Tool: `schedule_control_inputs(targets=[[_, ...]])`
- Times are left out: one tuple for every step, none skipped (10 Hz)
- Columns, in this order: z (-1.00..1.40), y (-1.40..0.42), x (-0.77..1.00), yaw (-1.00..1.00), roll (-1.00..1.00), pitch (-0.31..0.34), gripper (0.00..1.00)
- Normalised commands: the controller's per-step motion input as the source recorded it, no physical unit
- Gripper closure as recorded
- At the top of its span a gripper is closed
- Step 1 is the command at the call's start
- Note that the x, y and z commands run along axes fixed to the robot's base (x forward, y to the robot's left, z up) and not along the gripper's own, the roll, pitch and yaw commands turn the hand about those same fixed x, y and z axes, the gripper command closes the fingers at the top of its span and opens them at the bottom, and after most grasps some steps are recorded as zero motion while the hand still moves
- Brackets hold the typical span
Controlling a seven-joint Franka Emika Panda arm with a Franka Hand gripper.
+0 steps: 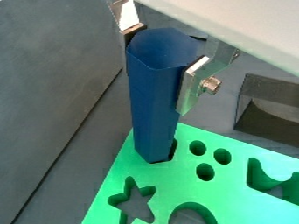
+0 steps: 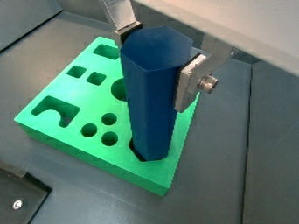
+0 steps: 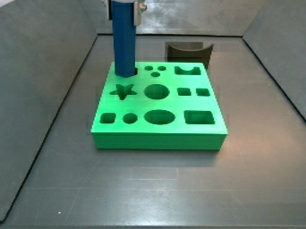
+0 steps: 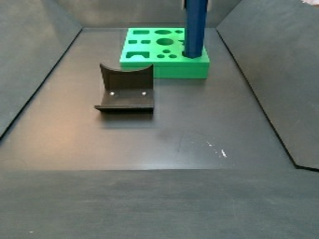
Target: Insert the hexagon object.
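Dark grey tabletop (image 3: 156, 192) with raised grey side walls. The green block (image 3: 158, 131) lies flat on it, and the dark grey notched block (image 4: 125, 91) sits close by. The hexagon object (image 2: 156, 92) stands upright, its lower end in a hole at a corner of the green block. The end effector (image 2: 158, 54) is clamped on its upper part, silver fingers (image 1: 194, 84) pressed against opposite faces.

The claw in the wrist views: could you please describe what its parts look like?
The claw has flat silver metal finger plates, one bent at its edge and carrying a small round silver bolt head. A pale grey housing sits above them. No cables or markings show. In both side views only a small silver part shows.
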Motion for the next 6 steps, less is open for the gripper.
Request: schedule_control_inputs(targets=[[-0.32, -0.04, 0.16, 0.0, 0.0, -0.009, 1.0], [-0.39, -0.11, 0.2, -0.03, -0.04, -0.04, 1.0], [-0.4, -0.04, 0.16, -0.01, -0.07, -0.054, 1.0], [-0.45, 0.0, 0.05, -0.04, -0.1, -0.099, 1.0], [-0.48, -0.02, 0.0, -0.07, -0.09, -0.129, 1.0], [-0.48, 0.0, 0.0, -0.03, -0.04, -0.157, 1.0]])
